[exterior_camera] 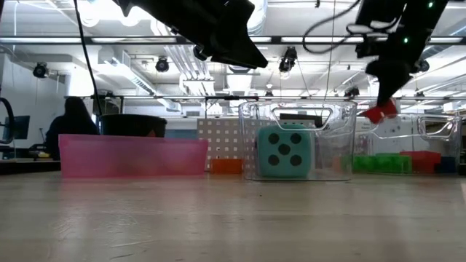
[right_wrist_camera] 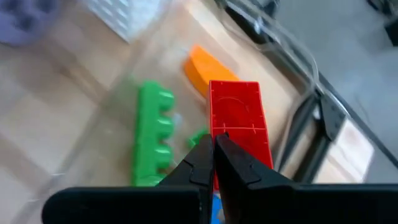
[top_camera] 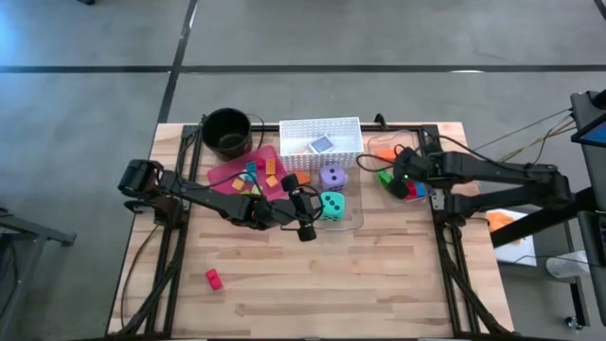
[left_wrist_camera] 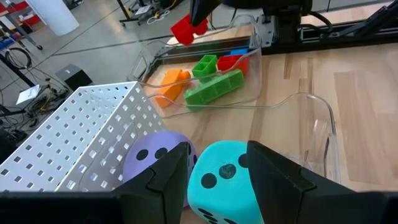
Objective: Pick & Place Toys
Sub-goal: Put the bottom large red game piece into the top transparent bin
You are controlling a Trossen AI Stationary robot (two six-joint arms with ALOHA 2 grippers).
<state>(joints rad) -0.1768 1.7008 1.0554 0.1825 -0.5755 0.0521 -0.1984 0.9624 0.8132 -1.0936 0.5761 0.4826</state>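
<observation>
- Right gripper (right_wrist_camera: 213, 163): jaws pinched shut on a red brick (right_wrist_camera: 239, 127), held in the air above the clear bin (left_wrist_camera: 249, 59) at 2 o'clock on the table (top_camera: 360, 275).
- That bin held green bricks (left_wrist_camera: 214, 87) and an orange brick (left_wrist_camera: 172, 83).
- Left gripper (left_wrist_camera: 217, 171): jaws partly open, empty, hovering over the teal die (left_wrist_camera: 224, 183); purple die (top_camera: 332, 176) just beside it at 12 o'clock.
- Lone small red brick (top_camera: 214, 278) lay at 7 o'clock.
</observation>
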